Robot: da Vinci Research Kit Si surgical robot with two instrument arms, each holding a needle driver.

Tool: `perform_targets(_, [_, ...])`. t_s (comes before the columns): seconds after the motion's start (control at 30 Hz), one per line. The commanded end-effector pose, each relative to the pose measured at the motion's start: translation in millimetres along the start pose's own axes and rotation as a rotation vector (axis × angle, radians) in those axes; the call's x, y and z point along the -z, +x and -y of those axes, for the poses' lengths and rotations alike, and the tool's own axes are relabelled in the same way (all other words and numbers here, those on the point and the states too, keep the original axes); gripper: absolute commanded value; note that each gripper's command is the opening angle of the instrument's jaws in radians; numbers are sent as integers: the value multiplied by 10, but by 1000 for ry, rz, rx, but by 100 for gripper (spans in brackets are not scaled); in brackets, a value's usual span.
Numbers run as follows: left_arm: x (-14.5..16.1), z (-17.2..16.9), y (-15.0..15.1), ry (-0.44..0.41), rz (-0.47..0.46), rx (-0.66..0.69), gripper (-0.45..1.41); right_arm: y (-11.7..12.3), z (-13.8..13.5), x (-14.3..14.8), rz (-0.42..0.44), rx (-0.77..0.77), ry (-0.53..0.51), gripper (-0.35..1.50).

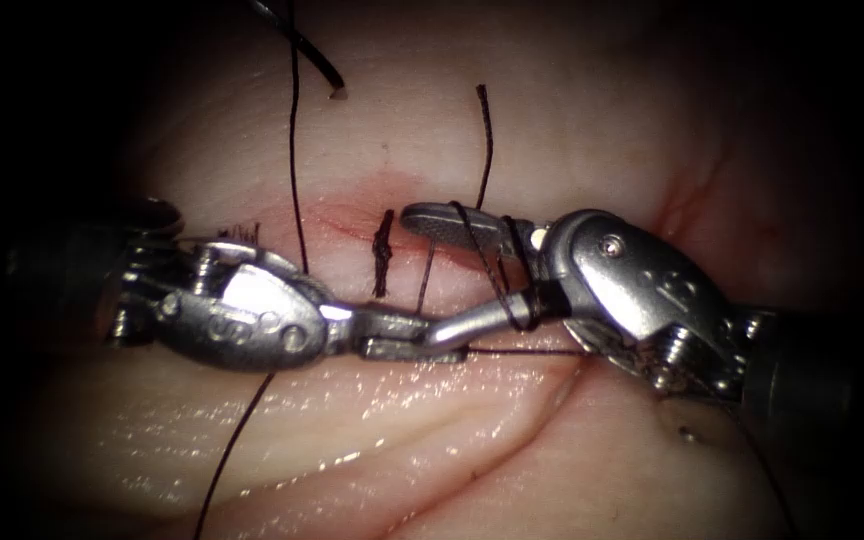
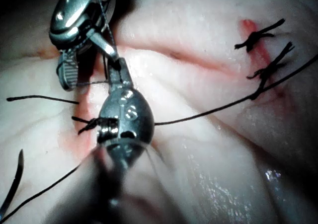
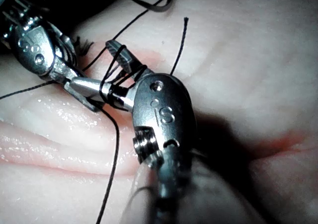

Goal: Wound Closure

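Note:
My right tool comes in from the right with its jaws open over the cut in the tissue. Dark thread is wound in loops around both its jaws, which the right wrist view shows too. My left tool meets it from the left, jaws shut on a taut strand of thread beside the right tool's lower jaw. A dark curved piece, apparently the needle, lies free on the far tissue, held by neither tool.
A knotted stitch with cut ends sits on the cut just left of the tools; another lies further left. A free thread end stands up behind the right tool. A long strand crosses the cut.

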Motion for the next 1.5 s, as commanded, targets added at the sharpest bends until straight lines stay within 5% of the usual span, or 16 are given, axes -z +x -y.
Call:
perform_targets(0.03, [-7,1,-1,-5,4,-8,-45,-5,-7,-5,0,2,-23,118])
perform_targets(0.83, [-28,17,7,29,57,-48,-45,-11,-37,34,104,-80,-308,101])
perform_targets(1.5, [-39,5,11,53,87,-170,-45,-14,-67,50,43,-258,-384,81])
